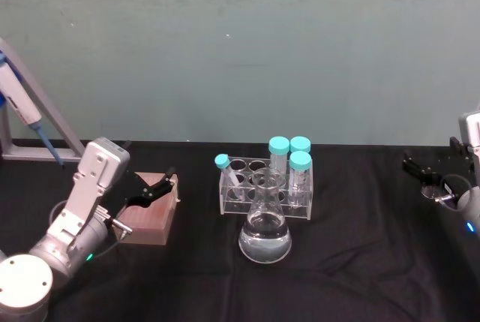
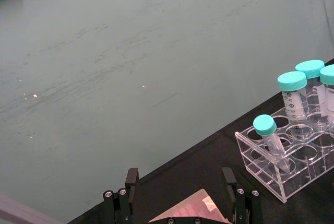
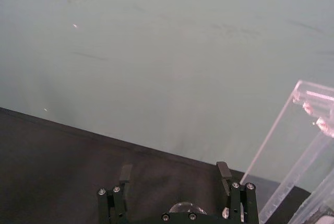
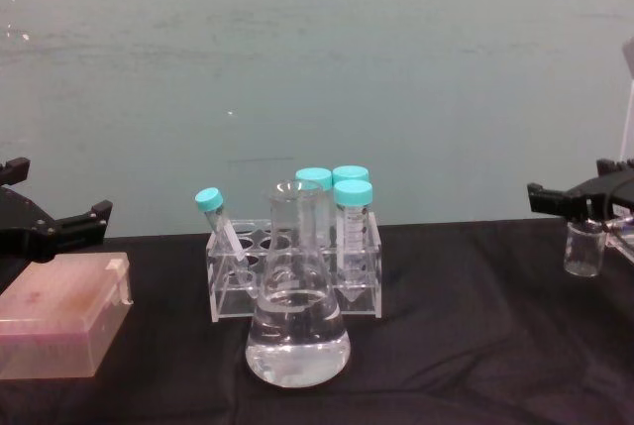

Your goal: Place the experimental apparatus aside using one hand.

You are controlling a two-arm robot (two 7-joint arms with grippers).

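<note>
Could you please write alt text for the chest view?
A conical flask holding clear liquid stands on a black table, in front of a clear rack of teal-capped tubes. The open left gripper hovers over a pink box at the left edge, and the open right gripper is at the right edge by a small glass beaker.

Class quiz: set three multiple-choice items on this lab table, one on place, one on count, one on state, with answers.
1. Relative to the rack, the flask stands: A behind; B in front; C inside.
2. Teal-capped tubes in the rack: A two; B three; C four.
3. The left gripper is: A open; B shut on a tube; C shut on the flask.
Answers: B, the flask sits nearer the robot; C, four such tubes show; A, its fingers stand apart.
</note>
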